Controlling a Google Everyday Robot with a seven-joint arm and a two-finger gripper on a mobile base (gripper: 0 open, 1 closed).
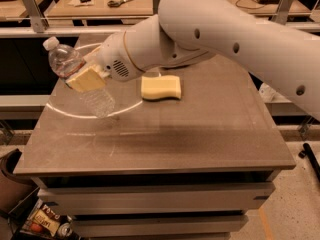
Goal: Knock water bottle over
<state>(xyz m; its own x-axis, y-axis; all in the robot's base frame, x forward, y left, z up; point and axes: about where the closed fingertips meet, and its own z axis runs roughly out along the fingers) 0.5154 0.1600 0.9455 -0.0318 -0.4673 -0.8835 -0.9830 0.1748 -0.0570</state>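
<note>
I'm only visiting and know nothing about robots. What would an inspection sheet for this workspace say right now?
Surface: grey table, with pale curved marks on its left half.
Job's things: water bottle is tilted, its white cap toward the upper left and its base low by the tabletop; not lying flat.
Clutter: yellow sponge lies flat, apart from the bottle.
Grippers: end effector is against the bottle's middle, over the table's left side.
Cables: nothing seen on the table.
Surroundings: workbench behind, with scissors on it; litter on the floor at lower left.
</note>
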